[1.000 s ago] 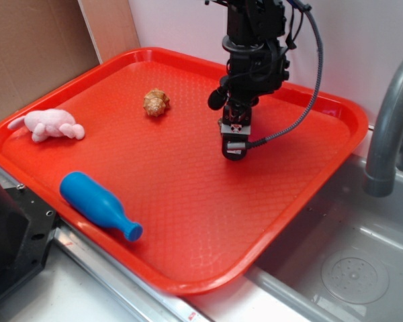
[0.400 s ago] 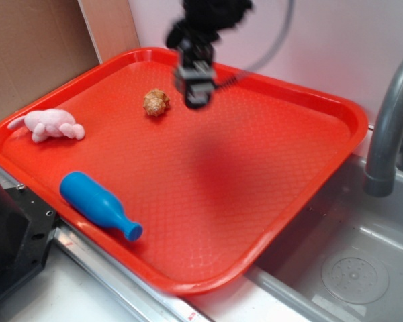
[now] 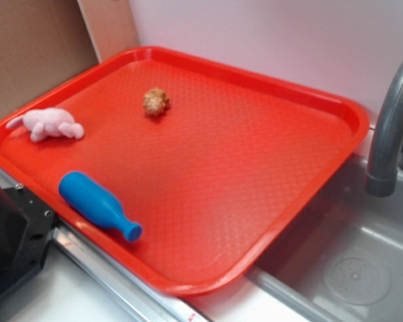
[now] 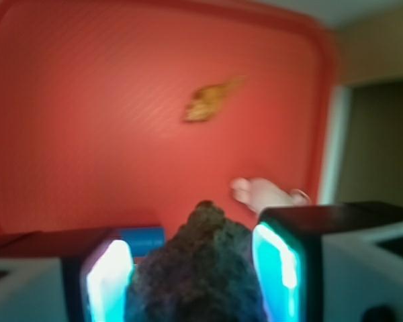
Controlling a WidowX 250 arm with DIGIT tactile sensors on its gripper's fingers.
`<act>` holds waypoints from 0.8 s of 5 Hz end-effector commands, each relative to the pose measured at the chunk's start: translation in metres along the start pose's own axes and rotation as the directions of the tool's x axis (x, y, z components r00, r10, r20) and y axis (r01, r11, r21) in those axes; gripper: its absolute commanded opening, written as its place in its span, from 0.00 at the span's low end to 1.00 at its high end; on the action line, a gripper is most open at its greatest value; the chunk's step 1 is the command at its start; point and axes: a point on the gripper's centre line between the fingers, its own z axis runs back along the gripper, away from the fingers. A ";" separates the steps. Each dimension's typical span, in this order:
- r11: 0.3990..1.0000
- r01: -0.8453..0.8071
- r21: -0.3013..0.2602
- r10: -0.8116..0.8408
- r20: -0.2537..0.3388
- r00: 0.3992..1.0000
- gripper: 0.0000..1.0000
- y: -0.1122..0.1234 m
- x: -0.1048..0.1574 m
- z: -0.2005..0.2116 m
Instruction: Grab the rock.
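Clamping the rock (image 4: 198,275), a dark rough lump, between its two glowing fingers (image 4: 277,268), the gripper (image 4: 195,278) hangs high above the red tray (image 3: 336,111). On the tray: tan bumpy lump (image 3: 156,101) near the far rim; pink plush mouse (image 3: 48,124) at the left rim; blue bowling pin (image 3: 97,204) along the near rim.

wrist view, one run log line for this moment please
gripper: shut on rock | rock: between fingers, above tray | exterior: arm out of frame
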 end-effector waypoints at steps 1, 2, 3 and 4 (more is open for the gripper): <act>0.968 -0.247 -0.029 0.249 0.141 0.958 0.00 -0.004 -0.012 0.030; 0.972 -0.229 -0.060 0.235 0.151 0.960 0.00 -0.006 -0.013 0.025; 0.973 -0.192 -0.128 0.214 0.190 0.958 0.00 -0.006 -0.019 0.007; 0.971 -0.170 -0.170 0.200 0.179 0.963 0.00 -0.007 -0.016 -0.010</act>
